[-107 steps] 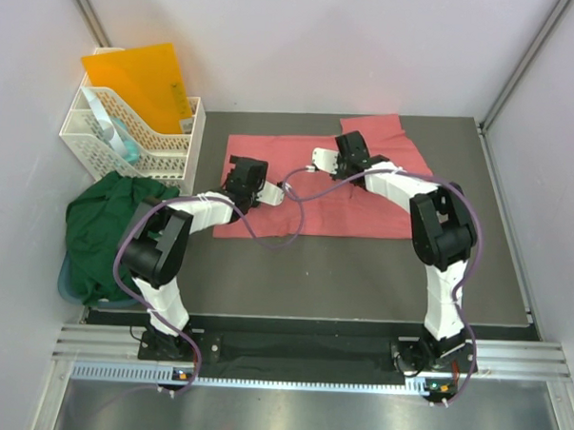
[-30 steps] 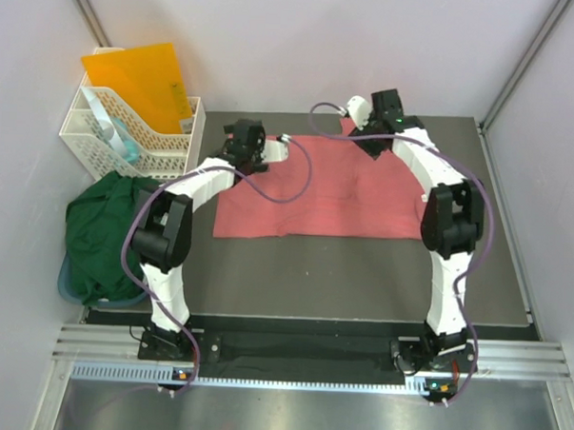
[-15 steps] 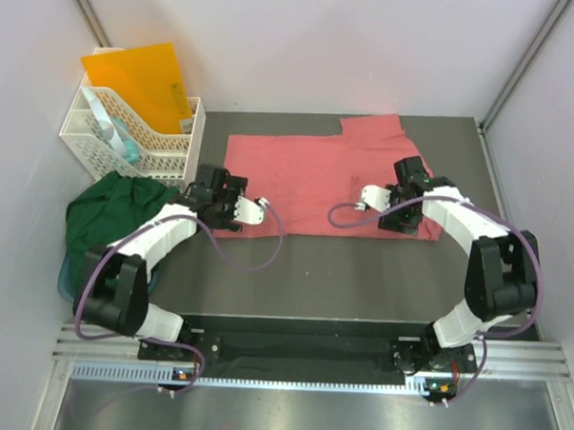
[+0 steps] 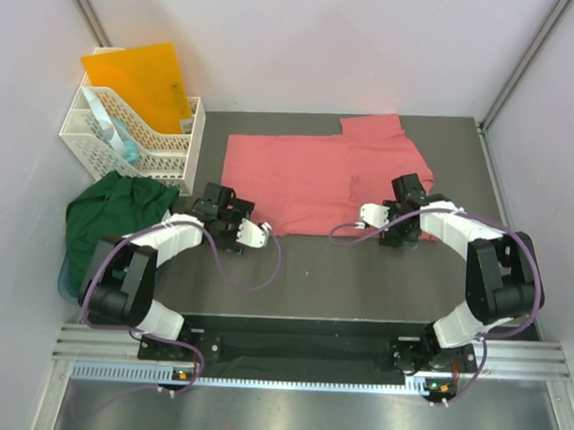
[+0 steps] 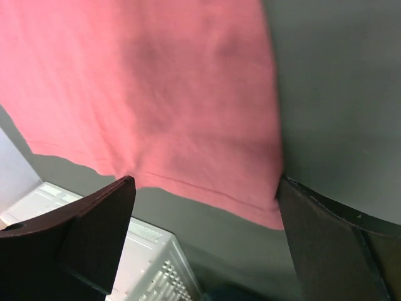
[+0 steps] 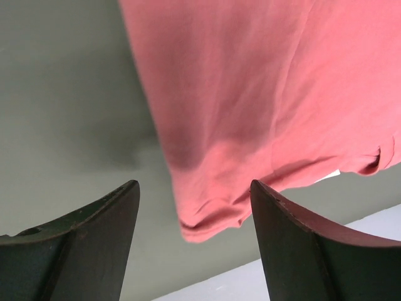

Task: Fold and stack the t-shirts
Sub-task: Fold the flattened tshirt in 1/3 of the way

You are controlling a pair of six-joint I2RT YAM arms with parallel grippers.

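Observation:
The salmon-pink t-shirt lies spread flat on the dark table. The dark green t-shirt sits crumpled in a blue tub at the table's left side. My left gripper hovers at the pink shirt's near left corner, open and holding nothing. In the left wrist view the hem runs between my spread fingers, and the left gripper is empty. My right gripper is over the shirt's near right part, also open. The right wrist view shows a shirt corner between the tips of the right gripper, untouched.
A white plastic basket with an orange folder stands at the back left, just left of the pink shirt; it shows in the left wrist view as the basket. Bare table runs along the near edge. Walls close in on three sides.
Both arms have drawn back from the shirt's far edge to its near corners. The pink shirt now lies flat and uncovered. The right jaws have spread wider.

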